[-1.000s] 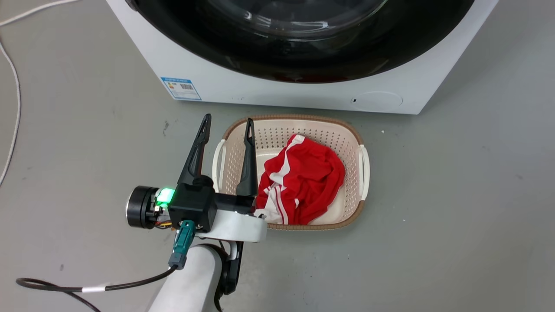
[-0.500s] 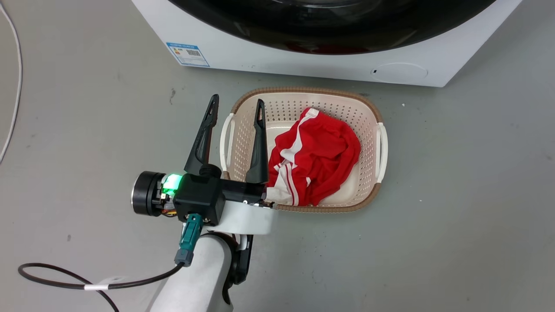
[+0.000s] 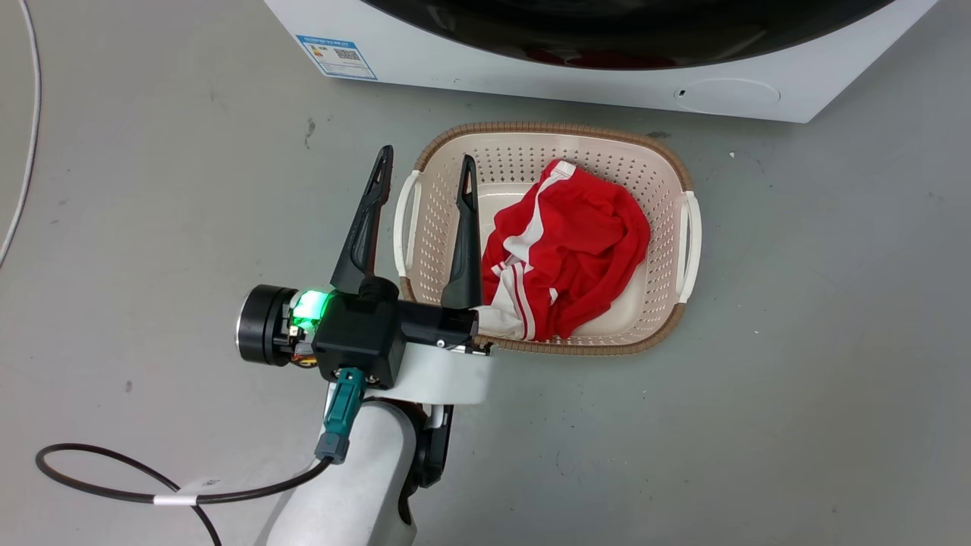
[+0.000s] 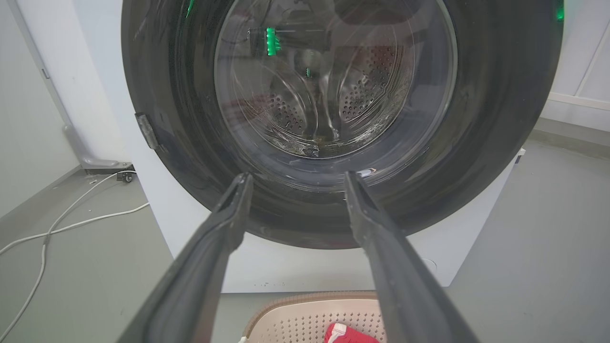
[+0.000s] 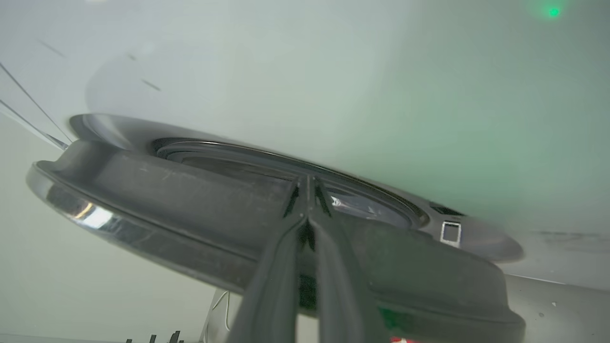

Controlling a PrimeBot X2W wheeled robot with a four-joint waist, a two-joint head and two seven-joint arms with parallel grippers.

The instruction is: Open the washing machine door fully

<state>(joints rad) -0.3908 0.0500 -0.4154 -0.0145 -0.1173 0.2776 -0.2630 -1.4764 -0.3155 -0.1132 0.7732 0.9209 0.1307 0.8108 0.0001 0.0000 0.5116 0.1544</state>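
The washing machine door (image 4: 500, 119) is a glossy black ring around a bulging glass window, facing my left wrist view. Its lower edge (image 3: 622, 30) shows at the top of the head view. My left gripper (image 3: 427, 156) hangs open and empty over the left rim of a basket, well short of the door (image 4: 298, 177). In the right wrist view my right gripper (image 5: 307, 180) is shut, its tips resting against the door's thick dark edge (image 5: 190, 200). That edge has a chrome rim and stands a little off the white machine front.
A beige perforated basket (image 3: 546, 130) holding a red and white garment (image 3: 576, 243) sits on the grey floor just in front of the white machine (image 3: 485, 68). A white cable (image 3: 30, 114) runs along the left. A black cable (image 3: 98, 462) trails from my left arm.
The head camera has moved: machine and basket have slid up and to the right in that view. The left gripper keeps its place beside the basket, still open.
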